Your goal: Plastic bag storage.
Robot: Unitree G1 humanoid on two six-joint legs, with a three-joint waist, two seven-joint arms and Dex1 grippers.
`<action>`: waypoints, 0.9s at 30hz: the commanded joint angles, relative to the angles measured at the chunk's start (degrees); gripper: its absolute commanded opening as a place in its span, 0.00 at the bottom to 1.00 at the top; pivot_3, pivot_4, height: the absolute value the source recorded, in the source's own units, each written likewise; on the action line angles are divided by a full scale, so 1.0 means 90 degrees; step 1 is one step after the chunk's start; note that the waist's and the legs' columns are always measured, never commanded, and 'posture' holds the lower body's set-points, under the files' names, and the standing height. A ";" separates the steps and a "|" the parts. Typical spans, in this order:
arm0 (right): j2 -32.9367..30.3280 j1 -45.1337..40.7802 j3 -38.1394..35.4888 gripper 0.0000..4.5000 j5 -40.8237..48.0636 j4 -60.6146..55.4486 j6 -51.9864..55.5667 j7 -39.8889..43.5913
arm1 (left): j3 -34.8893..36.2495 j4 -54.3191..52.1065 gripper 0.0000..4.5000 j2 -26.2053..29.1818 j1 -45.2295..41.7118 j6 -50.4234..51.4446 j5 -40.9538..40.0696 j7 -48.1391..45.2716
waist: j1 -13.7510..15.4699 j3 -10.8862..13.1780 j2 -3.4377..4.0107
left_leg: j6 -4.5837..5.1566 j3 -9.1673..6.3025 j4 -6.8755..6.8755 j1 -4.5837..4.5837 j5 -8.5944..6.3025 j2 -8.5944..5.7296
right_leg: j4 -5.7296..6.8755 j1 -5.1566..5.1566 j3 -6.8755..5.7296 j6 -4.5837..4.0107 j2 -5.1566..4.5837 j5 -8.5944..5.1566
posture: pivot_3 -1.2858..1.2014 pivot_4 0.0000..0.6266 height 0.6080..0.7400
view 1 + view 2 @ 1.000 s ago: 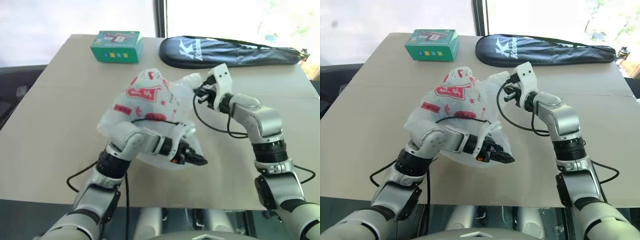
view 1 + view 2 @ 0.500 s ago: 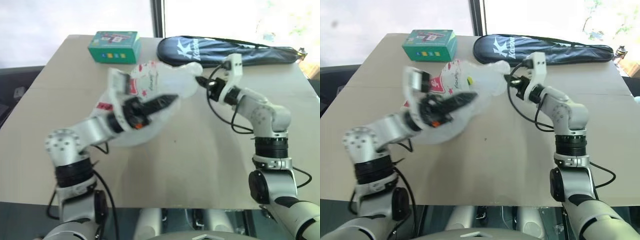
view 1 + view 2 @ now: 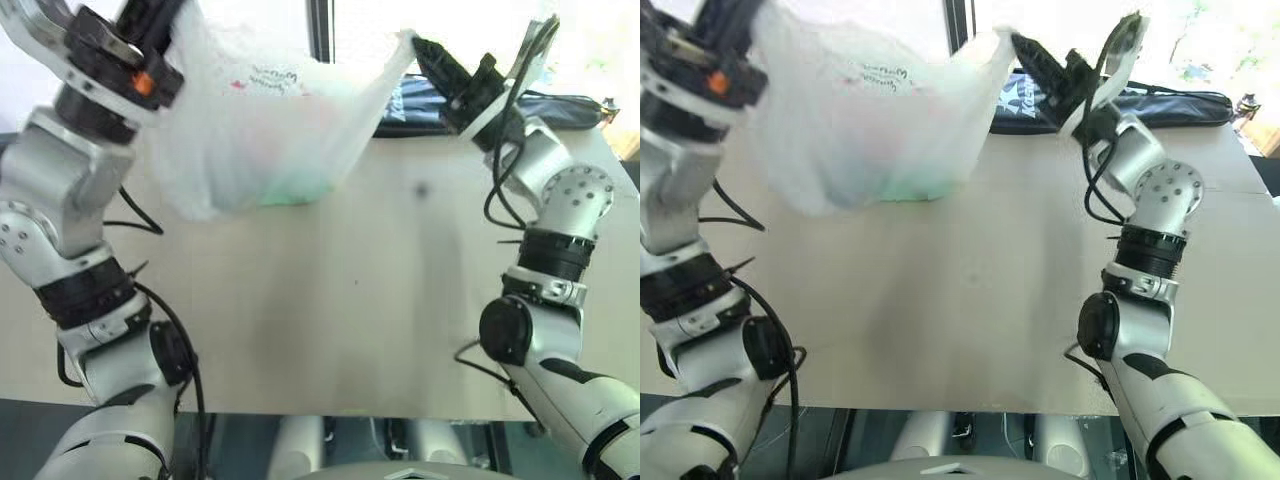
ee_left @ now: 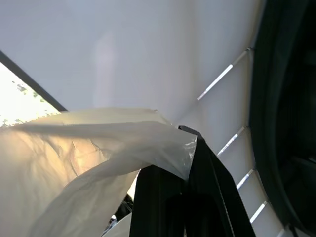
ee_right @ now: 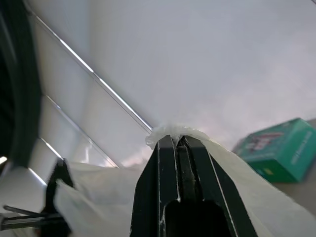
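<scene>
Left eye view: plastic bag (image 3: pixel 265 130) hangs stretched between left hand (image 4: pixel 190 148) and right hand (image 3: pixel 425 50), both clamped on it

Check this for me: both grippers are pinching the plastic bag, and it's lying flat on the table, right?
Not quite. Both the left gripper and the right gripper are shut on the plastic bag, but it hangs stretched between them above the table, as the left eye view shows.

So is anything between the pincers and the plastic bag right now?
Nothing visible. The left pincer and the right pincer are each shut directly on an edge of the plastic bag, which hangs stretched between them above the table.
</scene>
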 commanded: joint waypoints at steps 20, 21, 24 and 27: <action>-0.2563 0.1390 -0.0024 0.00 0.2444 -0.2783 0.0035 -0.2156 | -0.1532 0.2550 0.01 0.0354 -0.2309 0.0958 0.4921 -0.3627 | -0.0134 0.0005 0.0001 | 0.0007 0.0063 -0.0030 -0.0027 -0.0005 0.0013 | 0.0001 -0.0073 0.0031 0.0003 -0.0001 -0.0001 | 0.52 0.24 1.00; -0.2722 0.1792 0.0073 0.00 0.2362 -0.3086 0.0108 -0.2141 | -0.1551 0.1968 0.01 0.0375 -0.1880 0.1106 0.4911 -0.3576 | -0.0159 0.0005 0.0002 | 0.0007 0.0068 -0.0033 -0.0023 -0.0005 0.0014 | 0.0003 -0.0074 0.0050 0.0002 -0.0001 -0.0002 | 0.52 0.24 1.00; -0.3231 0.3190 0.0348 0.00 0.1992 -0.4104 0.0251 -0.1860 | -0.1800 0.0103 0.01 0.0287 -0.0251 0.0848 0.5415 -0.3324 | -0.0164 0.0004 0.0002 | 0.0007 0.0071 -0.0038 -0.0017 -0.0005 0.0016 | -0.0001 -0.0073 0.0070 0.0002 -0.0003 -0.0002 | 0.52 0.24 1.00; -0.3673 0.4522 0.0482 0.00 0.1547 -0.4870 0.0207 -0.1471 | -0.2352 -0.1089 0.01 0.0090 0.1313 -0.0381 0.6784 -0.3231 | -0.0105 0.0002 0.0000 | 0.0008 0.0073 -0.0038 0.0003 -0.0005 0.0015 | -0.0004 -0.0052 0.0074 0.0003 -0.0006 -0.0002 | 0.52 0.24 1.00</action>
